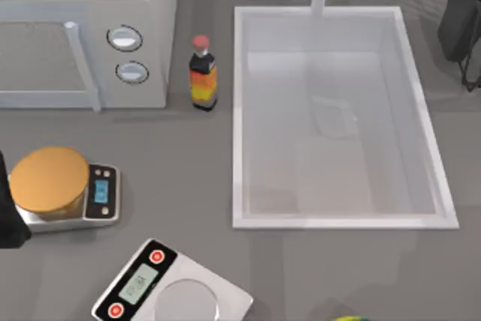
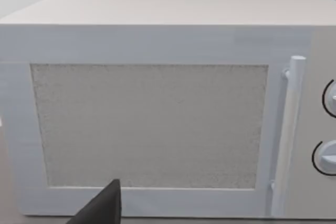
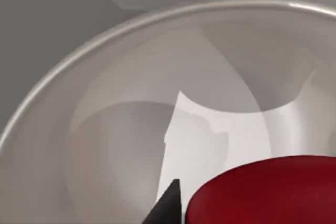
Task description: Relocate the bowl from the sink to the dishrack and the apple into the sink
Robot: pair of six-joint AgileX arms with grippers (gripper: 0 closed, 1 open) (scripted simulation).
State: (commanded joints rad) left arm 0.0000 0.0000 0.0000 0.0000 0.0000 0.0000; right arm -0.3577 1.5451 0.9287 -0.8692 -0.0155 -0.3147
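Overhead, I see the sink (image 1: pixel 422 122) as a long white basin at centre-right of the frame, its long axis running top to bottom, set in a grey table (image 1: pixel 188 186). On my right wrist view, the apple (image 3: pixel 268 192) sits low inside a pale round bowl (image 3: pixel 105 40). Whether either gripper is open, I cannot tell.
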